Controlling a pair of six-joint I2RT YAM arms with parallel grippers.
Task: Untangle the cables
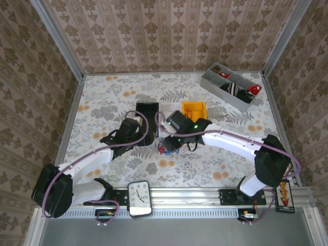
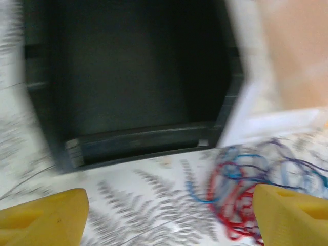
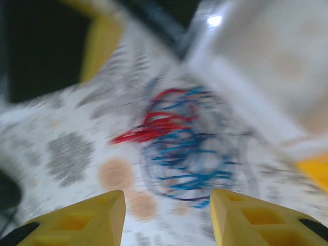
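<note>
Thin red, blue and dark cables (image 3: 179,148) form a roundish clump, long axis blurred, perhaps none; left gripper (image 2: 169,207) and right gripper (image 3: 168,207) gape empty.

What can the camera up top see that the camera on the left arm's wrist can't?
The top view takes in the grey divided plastic tray at the back right and the small white-faced clock at the near edge. The left wrist view gives a close look at the left gripper, its yellow fingers spread wide apart. Both views share the black open bin and the tangled clump of thin red and blue cables, which lies on the leaf-patterned table near the bin's corner.
</note>
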